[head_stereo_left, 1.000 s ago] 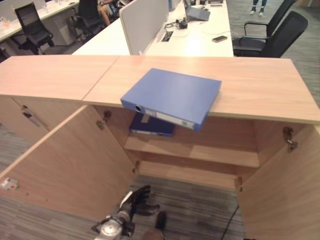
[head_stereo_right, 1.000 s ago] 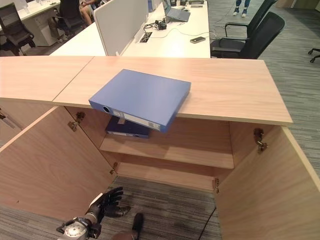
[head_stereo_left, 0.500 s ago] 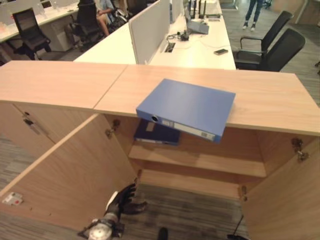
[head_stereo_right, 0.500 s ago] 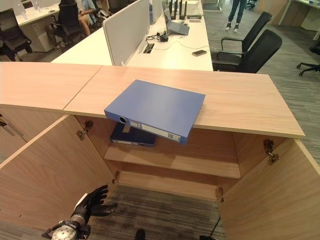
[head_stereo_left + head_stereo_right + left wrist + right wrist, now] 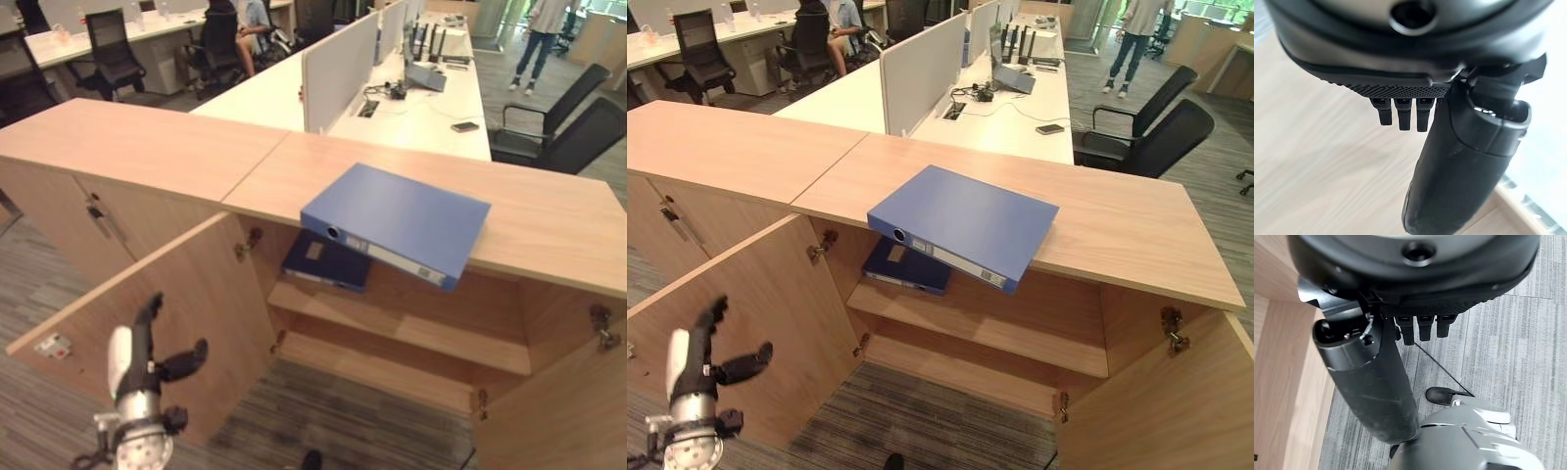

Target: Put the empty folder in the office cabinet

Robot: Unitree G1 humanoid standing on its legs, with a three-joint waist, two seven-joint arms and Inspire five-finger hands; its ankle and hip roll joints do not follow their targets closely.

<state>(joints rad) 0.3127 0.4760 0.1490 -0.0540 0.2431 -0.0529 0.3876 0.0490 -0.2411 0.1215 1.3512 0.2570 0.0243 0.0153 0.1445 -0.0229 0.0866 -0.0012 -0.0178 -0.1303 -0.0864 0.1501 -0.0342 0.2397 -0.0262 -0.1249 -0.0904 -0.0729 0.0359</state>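
The folder (image 5: pixel 397 219) lies flat on the cabinet's (image 5: pixel 549 220) wooden top, over the open compartment, with its spine and one front corner jutting past the front edge. It is blue, with a ring hole and a pale label on the spine. Neither of my hands touches it.

Just below it, inside the cabinet, a second folder (image 5: pixel 326 261), darker blue, lies flat on the upper shelf (image 5: pixel 421 328) at its left end. The rest of that shelf is bare wood, and a lower board runs beneath it.

Both doors stand open. The left door (image 5: pixel 186 313) swings out toward me, and my left hand (image 5: pixel 147 357) is raised in front of its inner face, well apart from the folder, fingers straight and thumb spread out to the side, holding nothing. In the left wrist view the fingers (image 5: pixel 1401 115) point at plain wood.

My right hand (image 5: pixel 1420 328) hangs over the grey carpet beside a wooden panel, fingers loose and empty.

Behind the cabinet is a long white desk (image 5: pixel 1004 117) with a divider screen (image 5: pixel 921 69), a phone (image 5: pixel 1050 128) and black chairs (image 5: pixel 1146 137). A person (image 5: pixel 1132 39) stands at the far end.
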